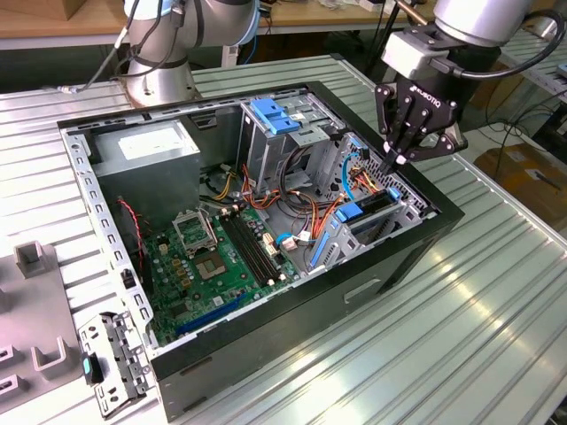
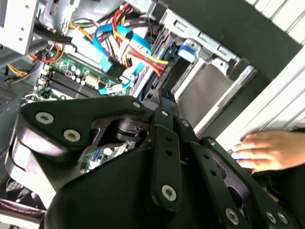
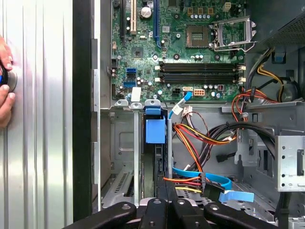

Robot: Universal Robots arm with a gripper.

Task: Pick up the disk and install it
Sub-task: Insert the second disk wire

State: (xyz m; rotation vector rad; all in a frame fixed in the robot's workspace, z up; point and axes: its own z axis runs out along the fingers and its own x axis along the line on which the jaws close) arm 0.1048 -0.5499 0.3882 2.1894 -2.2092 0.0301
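Observation:
The disk (image 1: 373,206) stands on edge in the drive bay at the open computer case's corner, on the exterior view's right, with a blue tab (image 1: 351,213) at its near end. In the first wrist view the disk (image 3: 161,164) is a dark slab below the blue tab (image 3: 155,130). My gripper (image 1: 396,162) is shut, its fingertips together in the air above the bay's far end. They do not touch the disk. The gripper (image 3: 164,204) points down into the bay in the first wrist view. In the second wrist view its (image 2: 161,98) black links cover much of the bay.
The black case (image 1: 425,243) lies open on a ribbed metal table. Inside are a tall metal cage with a blue handle (image 1: 271,116), a grey power supply (image 1: 146,150), the green motherboard (image 1: 213,257) and loose coloured cables (image 1: 306,199). A person's hand (image 3: 5,83) rests on the table beside the case.

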